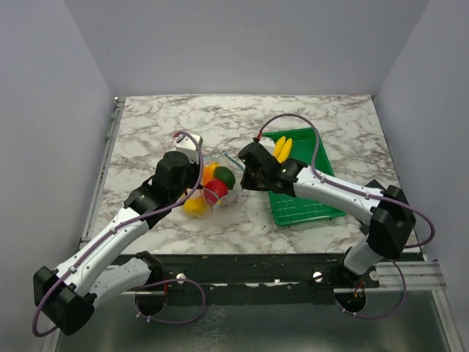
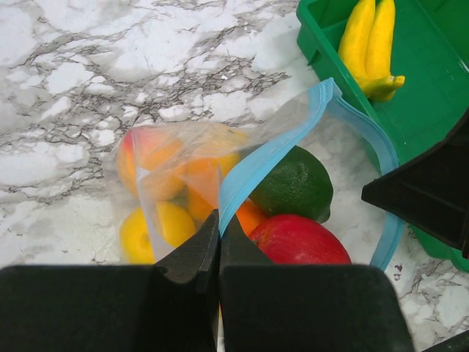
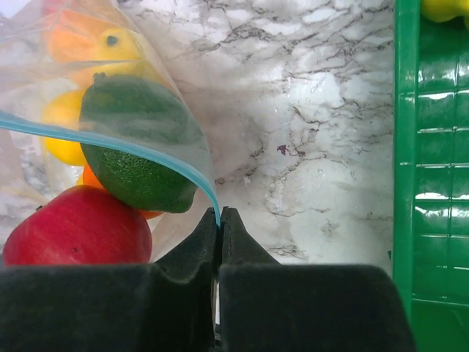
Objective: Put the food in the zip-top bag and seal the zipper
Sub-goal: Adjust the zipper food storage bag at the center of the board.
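The clear zip-top bag [image 1: 217, 183] lies on the marble table between my two arms, its mouth open. It holds food: a green lime [image 2: 294, 183], a red apple [image 2: 300, 240], orange fruit [image 2: 198, 176] and a yellow lemon [image 2: 150, 231]. My left gripper [image 2: 219, 220] is shut on the light blue zipper [image 2: 271, 154] at one side of the mouth. My right gripper [image 3: 220, 215] is shut on the zipper [image 3: 110, 143] at the other end, beside the lime [image 3: 135, 150] and the apple [image 3: 73, 227]. A yellow banana bunch [image 1: 281, 148] lies in the tray.
The green ribbed tray [image 1: 304, 205] sits right of the bag, under my right arm; its wall [image 3: 405, 147] stands close to my right gripper. Bare marble lies behind and left of the bag. Grey walls enclose the table on three sides.
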You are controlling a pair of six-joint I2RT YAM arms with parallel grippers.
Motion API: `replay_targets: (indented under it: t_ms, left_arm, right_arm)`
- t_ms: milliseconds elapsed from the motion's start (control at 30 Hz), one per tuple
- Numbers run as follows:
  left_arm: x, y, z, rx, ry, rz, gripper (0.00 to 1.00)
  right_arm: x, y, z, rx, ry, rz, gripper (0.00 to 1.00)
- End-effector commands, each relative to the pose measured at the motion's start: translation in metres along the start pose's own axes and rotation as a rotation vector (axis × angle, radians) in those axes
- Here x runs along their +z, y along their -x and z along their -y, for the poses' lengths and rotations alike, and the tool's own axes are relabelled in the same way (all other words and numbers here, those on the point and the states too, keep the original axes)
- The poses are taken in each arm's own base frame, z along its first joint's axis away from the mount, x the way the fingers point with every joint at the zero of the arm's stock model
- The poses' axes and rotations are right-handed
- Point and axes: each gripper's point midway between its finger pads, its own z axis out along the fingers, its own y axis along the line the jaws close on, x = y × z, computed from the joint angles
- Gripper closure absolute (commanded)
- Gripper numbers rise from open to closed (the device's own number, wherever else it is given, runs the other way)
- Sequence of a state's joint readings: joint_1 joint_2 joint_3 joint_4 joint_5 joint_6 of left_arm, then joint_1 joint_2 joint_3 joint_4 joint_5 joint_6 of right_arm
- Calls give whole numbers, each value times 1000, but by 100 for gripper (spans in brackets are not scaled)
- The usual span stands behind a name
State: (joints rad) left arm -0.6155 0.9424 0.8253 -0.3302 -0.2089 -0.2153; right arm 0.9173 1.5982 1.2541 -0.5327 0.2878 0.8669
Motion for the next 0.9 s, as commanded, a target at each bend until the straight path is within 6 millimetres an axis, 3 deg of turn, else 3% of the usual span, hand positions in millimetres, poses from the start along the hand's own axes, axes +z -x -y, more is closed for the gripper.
replay_targets:
  t_ms: [0,300,567,667,767,867]
  left_arm:
    - [-8,7,-1,-7,-7,41,100]
    - [-29,24,-15,-30,67,68,100]
    - [-43,18,-14,-60,59,10,100]
    - [-46,15,-8,-78,34,-29,100]
    - [-49,14,0,-110,0,-53,100]
    - [-41,-1,2,-138,0,-96,100]
  right_arm:
    - [-14,31,-11,-11,12,104,99]
    - [-58,68,-10,-141,11,198,99]
    - [-95,86,-3,-303,-31,181,99]
    - [-107,85,-11,-345,16,149,99]
    - [-110,80,-15,-364,45,121,99]
    - [-90,62,-11,-376,44,67,99]
